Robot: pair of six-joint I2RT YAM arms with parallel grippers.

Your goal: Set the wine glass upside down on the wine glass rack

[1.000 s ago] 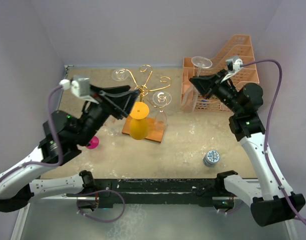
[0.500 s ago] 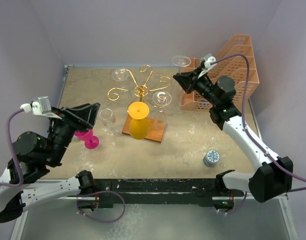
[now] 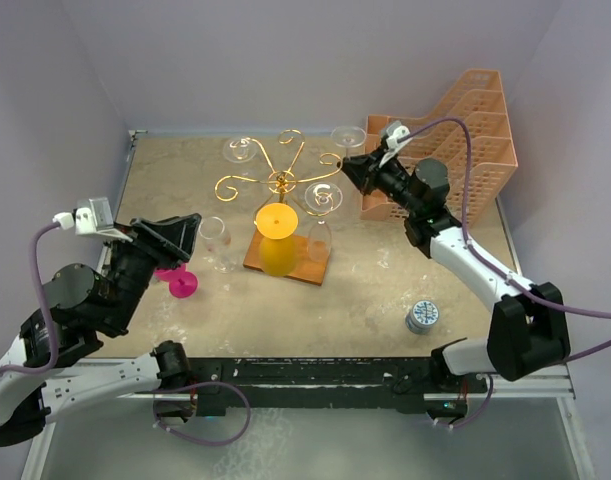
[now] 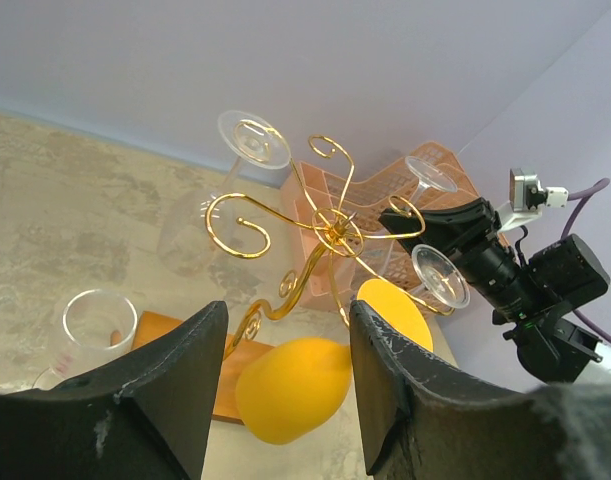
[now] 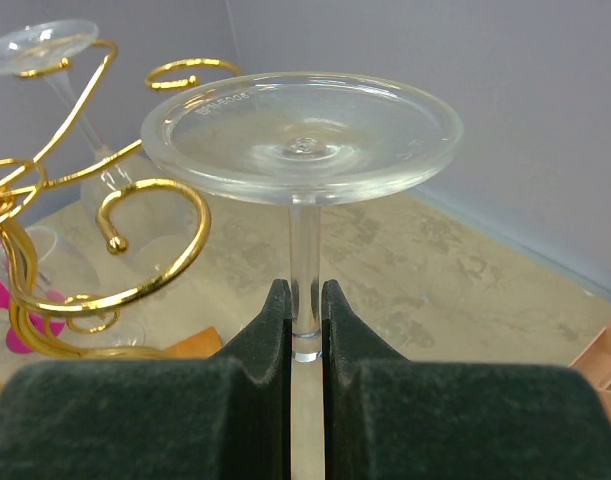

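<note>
My right gripper is shut on the stem of a clear wine glass, held upside down with its foot on top, just right of the gold wire rack. In the right wrist view the fingers pinch the stem below the round foot, and a gold scrolled arm curls close on the left. The rack stands on a brown wooden base. My left gripper is open and empty, left of the rack. It looks at the rack from the side.
A yellow glass and two clear glasses hang on the rack. A clear glass and a pink glass stand near my left gripper. A peach lattice tray stack is at the back right. A small round tin lies front right.
My right gripper has carried the clear glass leftward from the peach trays to just beside the rack. My left arm has drawn back from the rack toward the near left.
</note>
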